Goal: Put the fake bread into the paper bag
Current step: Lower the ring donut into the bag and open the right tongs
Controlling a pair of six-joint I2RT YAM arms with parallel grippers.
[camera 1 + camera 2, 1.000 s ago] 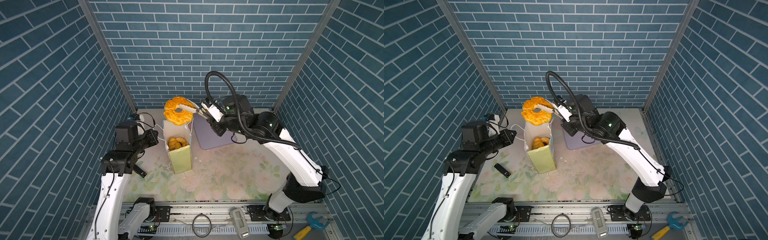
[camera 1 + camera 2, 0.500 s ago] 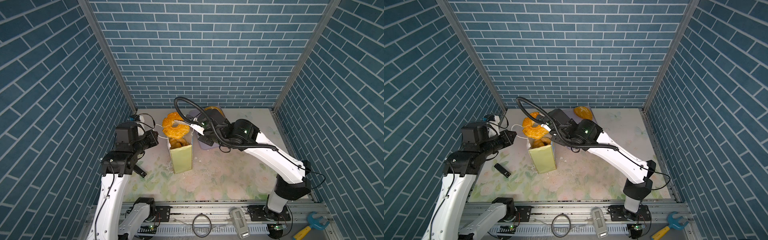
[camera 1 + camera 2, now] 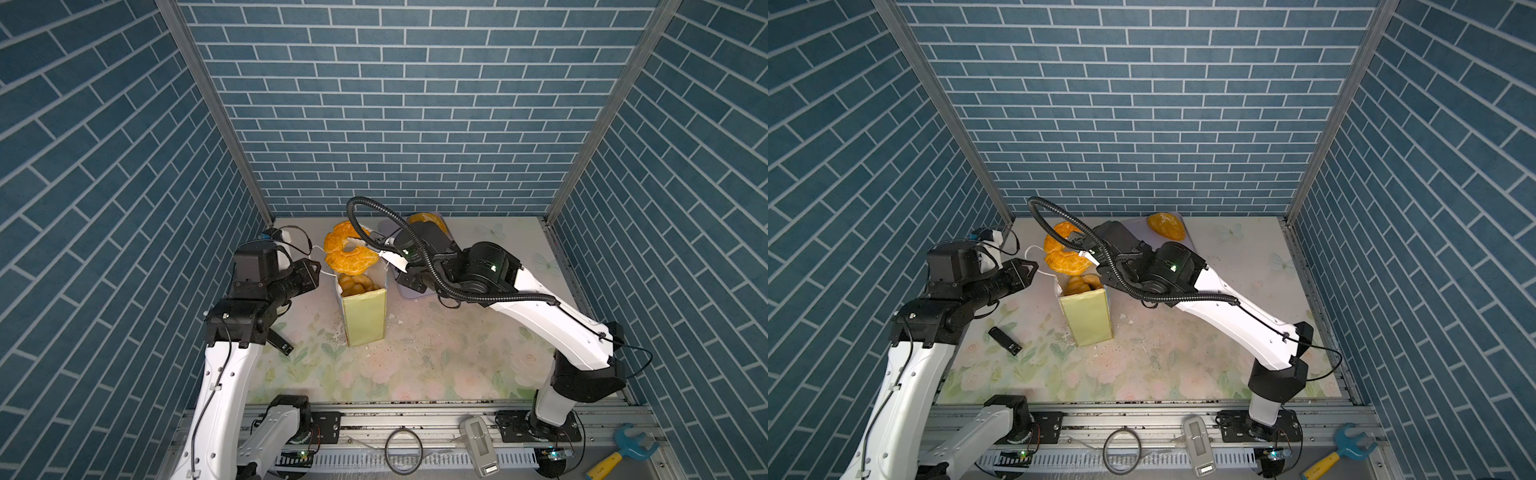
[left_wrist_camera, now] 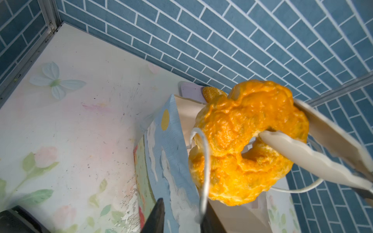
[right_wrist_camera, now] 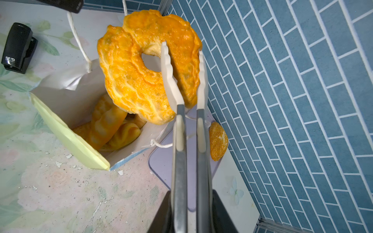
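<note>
A worn, floral-printed surface (image 3: 415,365), flecked with white flakes (image 5: 58,164), sits boxed in by blue brick-patterned walls (image 3: 395,124). The paper bag (image 3: 363,320) stands upright left of the surface's middle, with pastries (image 5: 109,127) inside. The right gripper (image 5: 182,48) is clamped on tongs pinching a ring bun (image 3: 349,259) held over the bag's mouth. The left gripper (image 3: 1025,272) has its jaws partly apart, astride the bag's cord handle (image 4: 204,161). By the back edge a lavender tray (image 5: 161,171) holds an oval loaf (image 3: 1166,226). A black stapler (image 3: 1005,340) lies near the left edge.

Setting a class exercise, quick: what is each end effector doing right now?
Left end effector: open, a white cord handle between its jaws.
Right end effector: shut on tongs, which pinch a ring bun.
</note>
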